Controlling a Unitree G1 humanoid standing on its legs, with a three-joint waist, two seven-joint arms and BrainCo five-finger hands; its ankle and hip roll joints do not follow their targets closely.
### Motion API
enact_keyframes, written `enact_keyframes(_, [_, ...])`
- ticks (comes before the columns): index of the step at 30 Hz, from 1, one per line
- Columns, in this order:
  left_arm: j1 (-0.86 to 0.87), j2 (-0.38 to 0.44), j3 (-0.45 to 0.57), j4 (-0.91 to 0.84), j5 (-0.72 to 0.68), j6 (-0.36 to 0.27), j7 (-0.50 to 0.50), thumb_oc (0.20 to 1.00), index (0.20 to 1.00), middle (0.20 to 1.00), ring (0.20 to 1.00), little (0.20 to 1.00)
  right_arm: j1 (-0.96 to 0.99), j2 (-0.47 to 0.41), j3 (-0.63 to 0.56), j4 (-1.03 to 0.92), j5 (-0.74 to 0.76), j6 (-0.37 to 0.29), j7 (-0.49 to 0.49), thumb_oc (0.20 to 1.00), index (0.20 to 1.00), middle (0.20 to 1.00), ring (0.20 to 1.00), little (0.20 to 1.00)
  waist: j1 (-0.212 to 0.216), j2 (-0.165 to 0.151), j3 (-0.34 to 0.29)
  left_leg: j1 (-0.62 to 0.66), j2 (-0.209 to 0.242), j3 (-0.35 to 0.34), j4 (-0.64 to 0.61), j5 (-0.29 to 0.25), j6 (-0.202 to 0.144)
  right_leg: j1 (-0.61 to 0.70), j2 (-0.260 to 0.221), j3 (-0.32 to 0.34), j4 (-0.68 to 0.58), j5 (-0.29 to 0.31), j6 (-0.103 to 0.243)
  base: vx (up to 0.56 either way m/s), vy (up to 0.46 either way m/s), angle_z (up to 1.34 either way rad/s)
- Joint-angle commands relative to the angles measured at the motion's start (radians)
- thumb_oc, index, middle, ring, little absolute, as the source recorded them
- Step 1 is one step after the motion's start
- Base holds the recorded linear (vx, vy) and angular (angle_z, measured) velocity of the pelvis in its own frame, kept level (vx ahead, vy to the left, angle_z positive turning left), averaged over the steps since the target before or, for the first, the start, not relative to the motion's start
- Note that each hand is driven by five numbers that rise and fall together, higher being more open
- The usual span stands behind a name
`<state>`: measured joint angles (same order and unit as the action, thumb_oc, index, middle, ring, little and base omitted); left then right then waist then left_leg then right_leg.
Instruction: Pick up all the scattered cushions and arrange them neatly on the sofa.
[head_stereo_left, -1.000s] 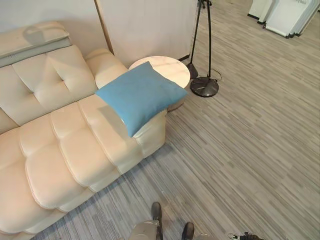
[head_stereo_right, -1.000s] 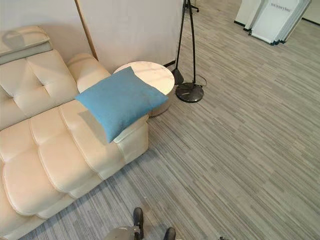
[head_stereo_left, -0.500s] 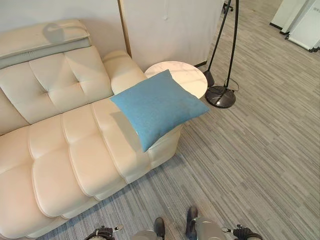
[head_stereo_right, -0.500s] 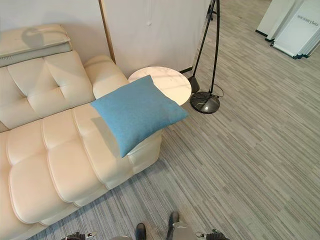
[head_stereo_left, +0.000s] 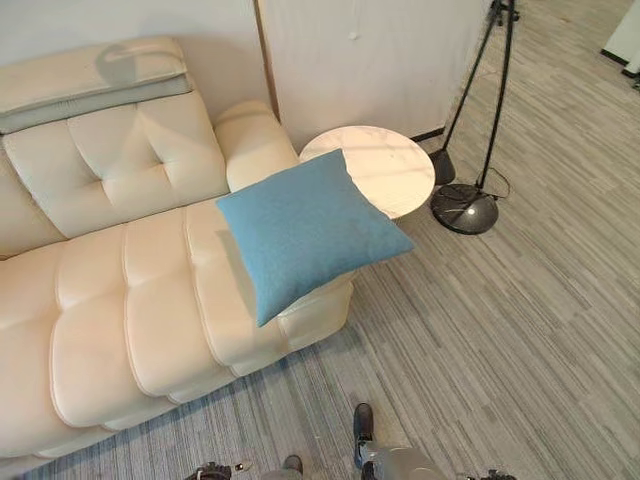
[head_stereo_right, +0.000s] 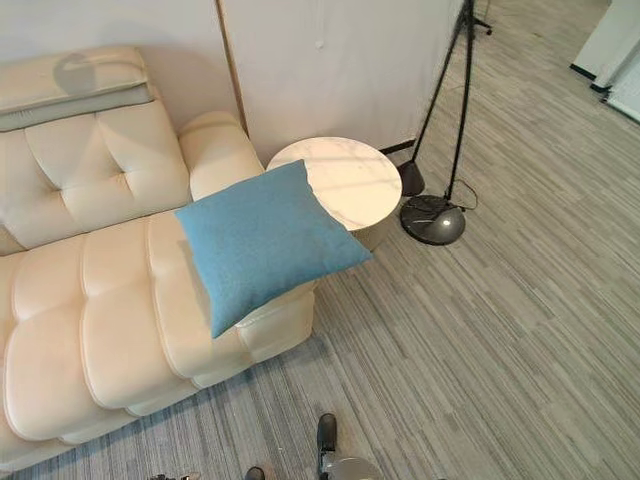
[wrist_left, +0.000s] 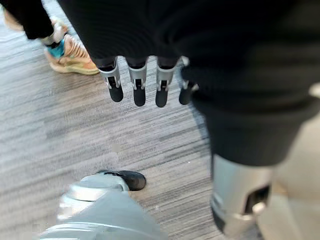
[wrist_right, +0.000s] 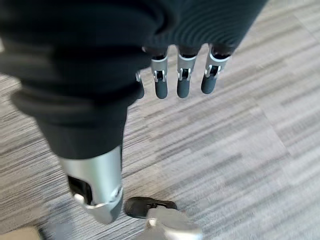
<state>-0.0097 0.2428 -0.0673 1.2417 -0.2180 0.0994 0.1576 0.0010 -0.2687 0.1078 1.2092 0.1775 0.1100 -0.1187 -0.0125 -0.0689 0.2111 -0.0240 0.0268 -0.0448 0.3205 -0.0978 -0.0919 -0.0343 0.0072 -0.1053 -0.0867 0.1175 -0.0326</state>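
Note:
A blue square cushion (head_stereo_left: 305, 230) lies on the right end of the cream tufted sofa (head_stereo_left: 120, 300), one corner hanging over the seat's edge toward the side table. It rests flat, apart from both hands. My left hand (wrist_left: 138, 85) hangs over the grey floor with straight fingers and holds nothing. My right hand (wrist_right: 182, 80) also hangs above the floor, fingers straight and empty.
A round white side table (head_stereo_left: 385, 170) stands against the sofa's right arm. A black floor lamp's base (head_stereo_left: 464, 208) and pole stand just beyond it. A person's tan shoe (wrist_left: 70, 52) is on the striped grey floor (head_stereo_left: 500, 330) near my left hand.
The camera has moved, so the whole picture has shifted and more of the sofa shows. The cushion stays where it was on the sofa.

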Motion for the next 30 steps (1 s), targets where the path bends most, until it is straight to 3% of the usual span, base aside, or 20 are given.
enact_keyframes(1, [-0.013, 0.014, -0.024, 0.005, -0.032, -0.002, 0.008, 1.000, 1.000, 1.000, 1.000, 1.000, -0.009, -0.045, 0.019, 0.009, 0.010, -0.005, -0.007, 1.000, 1.000, 1.000, 1.000, 1.000, -0.002, 0.033, 0.048, -0.052, -0.062, 0.045, 0.143, 0.053, 0.056, -0.029, -0.007, 0.029, 0.114, -0.131, 0.072, 0.05, -0.183, 0.40])
enact_keyframes(3, [-0.024, 0.016, -0.036, -0.001, -0.040, -0.004, 0.004, 1.000, 1.000, 1.000, 1.000, 1.000, -0.014, -0.047, 0.022, 0.018, 0.006, 0.000, -0.009, 1.000, 1.000, 1.000, 1.000, 1.000, -0.003, 0.030, 0.058, -0.112, -0.049, 0.093, 0.177, 0.043, 0.069, -0.005, -0.012, -0.002, 0.112, -0.158, 0.055, 0.15, -0.152, 0.46])
enact_keyframes(4, [-0.028, 0.017, -0.045, -0.005, -0.033, -0.002, 0.002, 1.000, 1.000, 1.000, 1.000, 1.000, -0.015, -0.048, 0.019, 0.026, 0.006, 0.005, -0.013, 1.000, 1.000, 1.000, 1.000, 1.000, -0.004, 0.029, 0.056, -0.158, -0.064, 0.114, 0.078, 0.013, 0.083, 0.024, -0.024, -0.032, 0.090, -0.169, 0.053, 0.17, -0.117, 0.59])
enact_keyframes(5, [-0.027, 0.017, -0.045, -0.005, -0.033, -0.002, 0.003, 1.000, 1.000, 1.000, 1.000, 1.000, -0.015, -0.048, 0.019, 0.026, 0.006, 0.005, -0.013, 1.000, 1.000, 1.000, 1.000, 1.000, -0.006, 0.028, 0.057, -0.155, -0.067, 0.112, 0.074, 0.015, 0.083, 0.026, -0.025, -0.034, 0.088, -0.169, 0.053, 0.27, -0.067, 0.89])
enact_keyframes(6, [-0.024, 0.016, -0.055, -0.006, -0.017, 0.002, 0.000, 1.000, 1.000, 1.000, 1.000, 1.000, -0.014, -0.045, 0.022, 0.025, 0.005, 0.005, -0.015, 1.000, 1.000, 1.000, 1.000, 1.000, -0.012, 0.038, 0.048, -0.140, -0.074, 0.126, -0.133, 0.065, 0.085, 0.046, -0.019, -0.060, 0.066, -0.173, 0.061, 0.15, -0.008, 0.90])
enact_keyframes(7, [-0.024, 0.016, -0.055, -0.006, -0.017, 0.002, 0.000, 1.000, 1.000, 1.000, 1.000, 1.000, -0.014, -0.045, 0.022, 0.025, 0.005, 0.005, -0.015, 1.000, 1.000, 1.000, 1.000, 1.000, -0.014, 0.037, 0.047, -0.139, -0.075, 0.125, -0.139, 0.069, 0.085, 0.045, -0.020, -0.061, 0.065, -0.172, 0.061, 0.33, 0.002, 0.77])
enact_keyframes(8, [-0.017, 0.015, -0.056, -0.006, -0.007, 0.007, 0.000, 1.000, 1.000, 1.000, 1.000, 1.000, -0.015, -0.042, 0.031, 0.021, -0.004, 0.004, -0.018, 1.000, 1.000, 1.000, 1.000, 1.000, -0.015, 0.055, 0.037, -0.153, -0.070, 0.135, -0.301, 0.162, 0.069, 0.061, -0.001, -0.084, 0.055, -0.183, 0.057, 0.18, 0.008, 0.51])
enact_keyframes(9, [-0.016, 0.015, -0.056, -0.006, -0.007, 0.007, 0.000, 1.000, 1.000, 1.000, 1.000, 1.000, -0.015, -0.042, 0.031, 0.021, -0.004, 0.004, -0.018, 1.000, 1.000, 1.000, 1.000, 1.000, -0.016, 0.054, 0.037, -0.147, -0.072, 0.134, -0.312, 0.168, 0.069, 0.062, -0.002, -0.085, 0.055, -0.184, 0.057, 0.30, 0.030, 0.69])
enact_keyframes(10, [-0.013, 0.018, -0.053, -0.001, -0.003, 0.010, 0.005, 1.000, 1.000, 1.000, 1.000, 1.000, -0.017, -0.040, 0.039, 0.020, -0.007, 0.004, -0.018, 1.000, 1.000, 1.000, 1.000, 1.000, -0.016, 0.060, 0.036, -0.162, -0.066, 0.144, -0.408, 0.202, 0.055, 0.081, 0.007, -0.099, 0.051, -0.198, 0.056, 0.22, 0.039, 0.57])
enact_keyframes(12, [0.008, 0.028, -0.027, 0.016, -0.007, 0.016, 0.004, 1.000, 1.000, 1.000, 1.000, 1.000, -0.018, -0.039, 0.050, 0.014, -0.024, 0.011, -0.014, 1.000, 1.000, 1.000, 1.000, 1.000, -0.002, 0.056, 0.023, -0.124, -0.068, 0.110, -0.408, 0.199, 0.060, 0.116, 0.017, -0.079, 0.061, -0.222, 0.054, 0.38, 0.094, 0.17])
enact_keyframes(14, [0.023, 0.025, -0.014, 0.035, -0.011, 0.018, 0.007, 1.000, 1.000, 1.000, 1.000, 1.000, -0.019, -0.032, 0.058, 0.006, -0.037, 0.009, -0.011, 1.000, 1.000, 1.000, 1.000, 1.000, -0.001, 0.047, 0.005, -0.113, -0.075, 0.109, -0.408, 0.211, 0.059, 0.135, 0.015, -0.074, 0.063, -0.238, 0.059, 0.47, 0.160, -0.30])
enact_keyframes(16, [0.040, 0.026, 0.003, 0.045, -0.008, 0.022, 0.003, 1.000, 1.000, 1.000, 1.000, 1.000, -0.016, -0.024, 0.066, -0.010, -0.054, 0.008, -0.001, 1.000, 1.000, 1.000, 1.000, 1.000, 0.012, 0.029, -0.013, -0.073, -0.083, 0.127, -0.408, 0.185, 0.083, 0.137, -0.007, -0.063, 0.135, -0.274, 0.076, 0.46, 0.199, -0.30])
enact_keyframes(18, [0.036, 0.029, 0.008, 0.050, -0.011, 0.024, 0.004, 1.000, 1.000, 1.000, 1.000, 1.000, -0.022, -0.019, 0.075, -0.022, -0.069, 0.007, 0.004, 1.000, 1.000, 1.000, 1.000, 1.000, 0.015, 0.021, -0.005, -0.035, -0.083, 0.146, -0.408, 0.157, 0.102, 0.082, -0.028, -0.064, 0.293, -0.275, 0.104, 0.17, 0.127, -0.23])
enact_keyframes(19, [0.036, 0.029, 0.008, 0.050, -0.011, 0.024, 0.004, 1.000, 1.000, 1.000, 1.000, 1.000, -0.022, -0.019, 0.075, -0.022, -0.069, 0.007, 0.004, 1.000, 1.000, 1.000, 1.000, 1.000, 0.016, 0.021, -0.005, -0.036, -0.083, 0.147, -0.408, 0.157, 0.103, 0.080, -0.029, -0.062, 0.298, -0.277, 0.104, 0.13, 0.149, -0.30])
enact_keyframes(20, [0.025, 0.033, 0.001, 0.039, -0.014, 0.023, 0.006, 1.000, 1.000, 1.000, 1.000, 1.000, -0.025, -0.016, 0.075, -0.042, -0.066, 0.003, 0.006, 1.000, 1.000, 1.000, 1.000, 1.000, 0.009, 0.021, 0.010, -0.008, -0.085, 0.152, -0.408, 0.139, 0.120, 0.003, -0.053, -0.047, 0.455, -0.263, 0.125, 0.10, 0.124, -0.39])
enact_keyframes(22, [0.016, 0.035, -0.004, 0.034, -0.017, 0.022, 0.009, 1.000, 1.000, 1.000, 1.000, 1.000, -0.026, -0.010, 0.076, -0.045, -0.064, 0.003, 0.007, 1.000, 1.000, 1.000, 1.000, 1.000, 0.006, 0.020, 0.016, 0.003, -0.085, 0.152, -0.408, 0.132, 0.123, -0.037, -0.060, -0.036, 0.501, -0.262, 0.124, 0.09, 0.092, -0.16])
enact_keyframes(25, [-0.011, 0.034, -0.021, 0.014, -0.026, 0.013, 0.010, 1.000, 1.000, 1.000, 1.000, 1.000, -0.035, -0.003, 0.076, -0.040, -0.060, 0.009, 0.005, 1.000, 1.000, 1.000, 1.000, 1.000, 0.005, 0.032, 0.026, 0.015, -0.073, 0.148, -0.408, 0.118, 0.121, -0.061, -0.067, -0.027, 0.403, -0.243, 0.109, 0.09, 0.008, 0.19])
enact_keyframes(27, [-0.027, 0.034, -0.032, 0.000, -0.027, 0.009, 0.008, 1.000, 1.000, 1.000, 1.000, 1.000, -0.045, 0.008, 0.080, -0.040, -0.056, 0.012, 0.004, 1.000, 1.000, 1.000, 1.000, 1.000, 0.005, 0.035, 0.031, 0.018, -0.066, 0.143, -0.408, 0.115, 0.115, -0.073, -0.076, 0.008, 0.208, -0.152, 0.125, 0.10, -0.059, 0.24])
enact_keyframes(30, [-0.033, 0.036, -0.034, -0.010, -0.024, 0.006, 0.008, 1.000, 1.000, 1.000, 1.000, 1.000, -0.046, 0.011, 0.082, -0.045, -0.057, 0.014, 0.006, 1.000, 1.000, 1.000, 1.000, 1.000, 0.004, 0.029, 0.033, 0.026, -0.062, 0.140, -0.408, 0.110, 0.113, -0.089, -0.084, 0.046, 0.116, -0.090, 0.142, 0.07, -0.076, 0.17])
